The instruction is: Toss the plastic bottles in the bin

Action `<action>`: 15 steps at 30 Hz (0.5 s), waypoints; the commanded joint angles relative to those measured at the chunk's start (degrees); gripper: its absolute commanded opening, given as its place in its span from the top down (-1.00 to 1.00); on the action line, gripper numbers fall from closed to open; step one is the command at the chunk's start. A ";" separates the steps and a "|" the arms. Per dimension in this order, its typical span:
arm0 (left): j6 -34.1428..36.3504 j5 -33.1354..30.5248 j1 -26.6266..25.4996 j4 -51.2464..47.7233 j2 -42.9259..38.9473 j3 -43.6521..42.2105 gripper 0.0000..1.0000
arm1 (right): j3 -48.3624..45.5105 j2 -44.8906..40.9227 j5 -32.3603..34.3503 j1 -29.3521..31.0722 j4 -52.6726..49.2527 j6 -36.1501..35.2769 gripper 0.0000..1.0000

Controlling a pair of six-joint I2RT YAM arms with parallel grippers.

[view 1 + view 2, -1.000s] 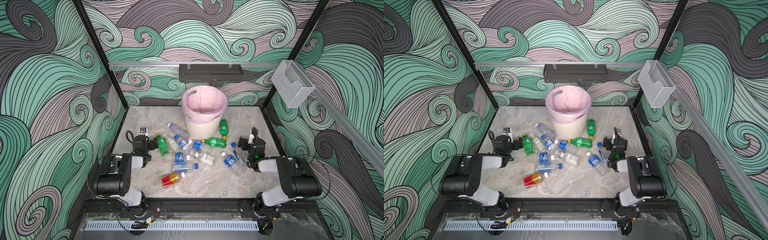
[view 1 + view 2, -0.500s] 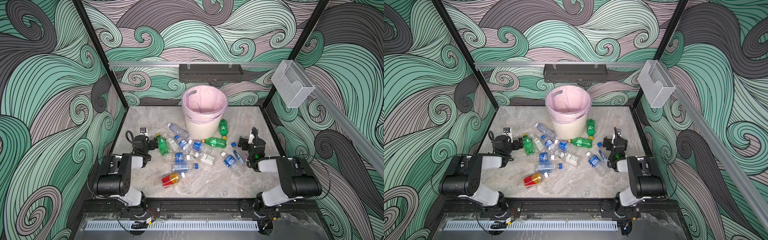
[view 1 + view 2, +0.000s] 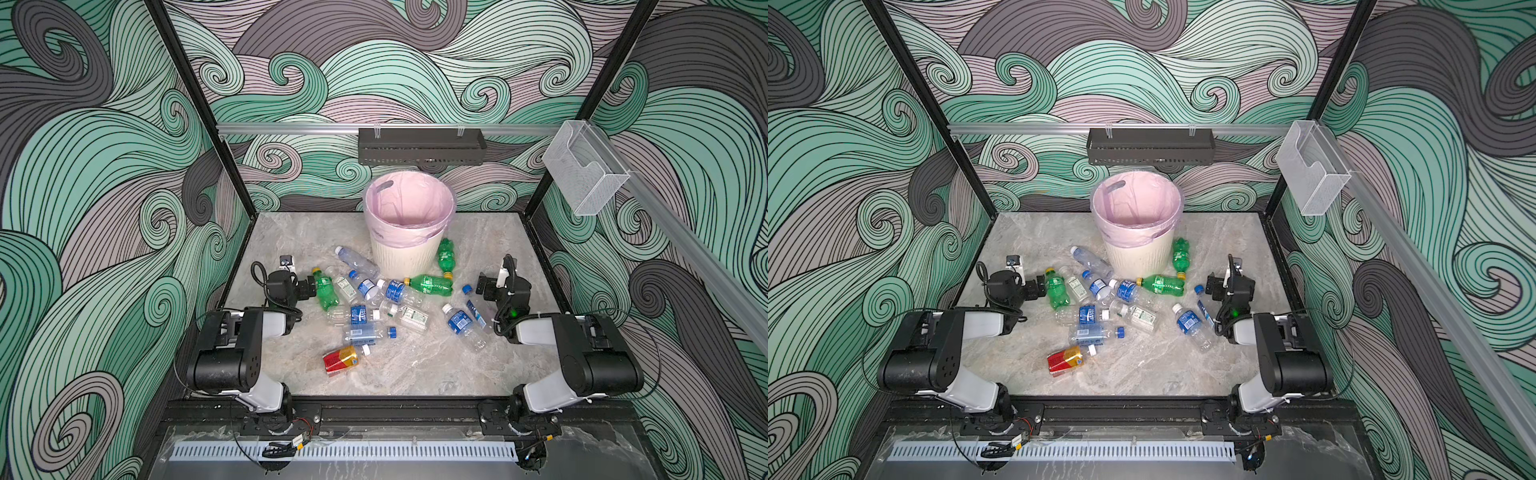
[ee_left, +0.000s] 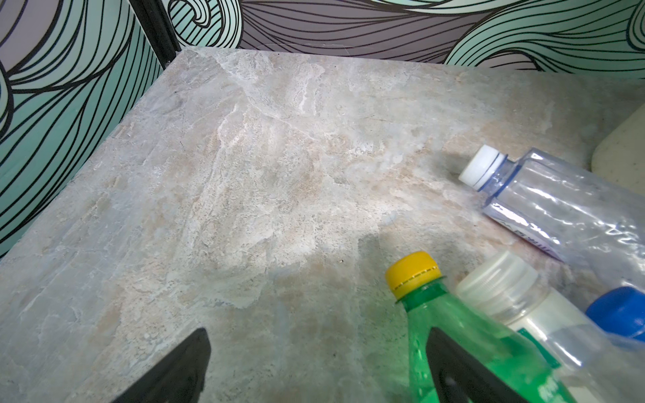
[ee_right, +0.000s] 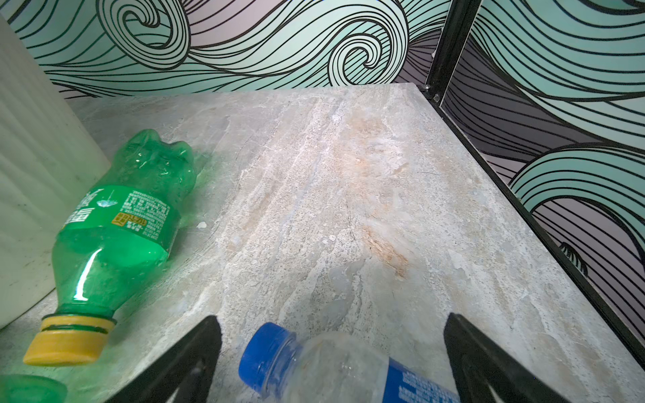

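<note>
While both arms reach in low from the near corners of the table (image 3: 415, 374), neither holds anything. State: left gripper (image 4: 317, 345) is spread wide over bare table; one of its fingers (image 4: 453, 366) overlaps the shoulder of a green bottle (image 4: 419, 300) with a yellow cap, contact unclear from the wrist view. The right gripper (image 5: 331, 324) is spread wide too; a clear blue-capped bottle (image 5: 314, 366) lies between its jaws, touching neither as far as I can see.

The bin (image 3: 403, 259) stands upright at the back middle of the table, pink bag (image 3: 409, 203) folded over its rim. The bottles (image 3: 359, 314) all lie on their sides on the table in front of the bin, between the two arms. A second green bottle (image 5: 115, 226) lies close beside the bin on the right arm's side, yellow cap pointing toward the front. A third green bottle (image 3: 430, 284) lies crosswise just in front of the bin. A clear white-capped bottle (image 4: 558, 206) lies by the bin's foot on the left arm's side. The red-and-yellow bottle (image 3: 340, 359) lies nearest the front edge, a little apart from the cluster. Blue-labelled clear ones fill the middle, several touching. The black tray (image 3: 419, 147) and clear box (image 3: 582, 174) hang on the rails above, well apart from all this.
</note>
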 commanded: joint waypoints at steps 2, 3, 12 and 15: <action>0.00 0.90 0.61 -0.90 -1.19 1.40 -0.97 | 0.72 -0.52 -0.46 0.26 0.40 -0.82 -1.00; 0.00 0.92 0.56 -0.85 -1.23 1.40 -0.97 | 0.67 -0.65 -0.46 0.29 0.46 -0.82 -1.00; -2.63 -3.61 0.51 -15.98 -6.85 7.10 -0.97 | 6.00 -9.45 -0.91 0.27 -16.34 -1.64 -0.99; -2.94 -3.77 0.01 -19.14 -12.82 6.76 -0.97 | 8.98 -15.16 1.37 0.40 -27.43 -1.61 -0.99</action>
